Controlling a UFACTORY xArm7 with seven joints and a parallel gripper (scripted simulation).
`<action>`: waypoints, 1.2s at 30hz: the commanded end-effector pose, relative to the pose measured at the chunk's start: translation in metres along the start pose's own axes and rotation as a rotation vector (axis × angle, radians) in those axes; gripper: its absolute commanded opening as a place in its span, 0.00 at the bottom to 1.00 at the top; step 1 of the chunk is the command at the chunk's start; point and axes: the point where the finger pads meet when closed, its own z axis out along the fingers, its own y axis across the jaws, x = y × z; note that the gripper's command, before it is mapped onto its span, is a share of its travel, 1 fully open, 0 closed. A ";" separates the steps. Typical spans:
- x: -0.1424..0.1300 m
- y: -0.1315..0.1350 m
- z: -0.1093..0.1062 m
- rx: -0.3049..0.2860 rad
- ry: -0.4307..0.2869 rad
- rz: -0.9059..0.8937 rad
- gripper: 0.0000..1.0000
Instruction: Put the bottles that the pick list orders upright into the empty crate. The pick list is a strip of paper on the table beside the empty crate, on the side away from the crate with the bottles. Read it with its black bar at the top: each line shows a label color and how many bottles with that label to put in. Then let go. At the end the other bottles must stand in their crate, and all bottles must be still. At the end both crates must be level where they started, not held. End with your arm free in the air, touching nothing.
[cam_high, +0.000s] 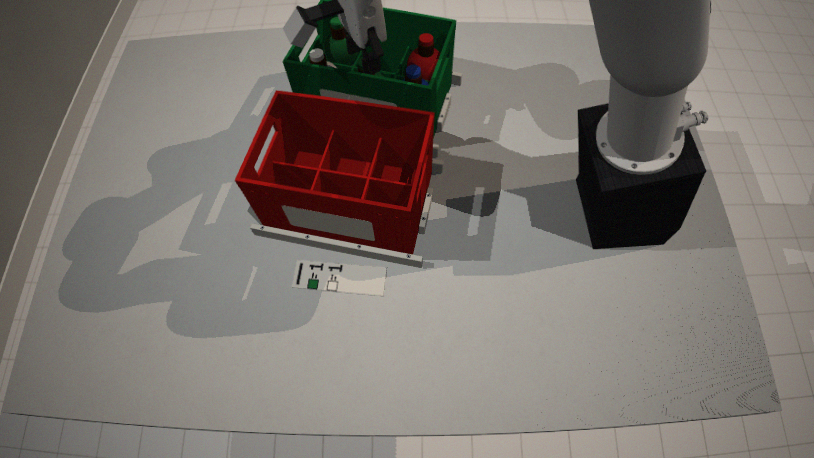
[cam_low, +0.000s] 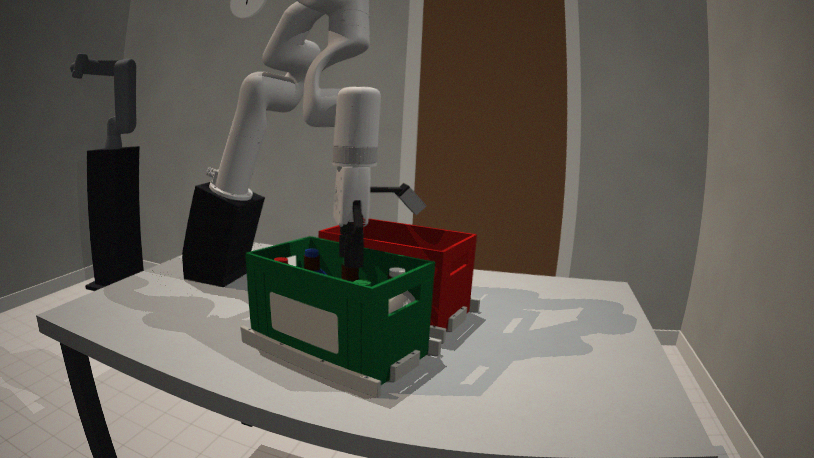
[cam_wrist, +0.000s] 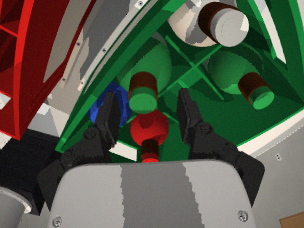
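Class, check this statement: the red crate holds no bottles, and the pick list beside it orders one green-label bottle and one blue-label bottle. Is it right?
Not quite: the second line of the pick list shows a white label, not blue, as the top view shows. The rest stands.

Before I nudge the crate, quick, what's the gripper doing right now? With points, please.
Gripper (cam_high: 371, 56) (cam_low: 351, 263) (cam_wrist: 147, 101): open, holding nothing, its jaws lowered on either side of a green-capped bottle (cam_wrist: 143, 100) in the green crate (cam_high: 364, 85) (cam_low: 364, 336) (cam_wrist: 295, 111).

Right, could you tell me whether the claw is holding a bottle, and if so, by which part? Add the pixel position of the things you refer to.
Nothing is held: the claw (cam_high: 371, 55) (cam_low: 351, 263) (cam_wrist: 147, 101) is open around a green-capped bottle's neck (cam_wrist: 143, 86).
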 end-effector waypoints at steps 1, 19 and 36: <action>0.001 0.002 0.005 -0.003 0.003 0.000 0.65; 0.001 0.002 0.021 -0.003 0.002 0.000 0.65; 0.001 0.002 0.017 -0.003 0.003 0.000 0.00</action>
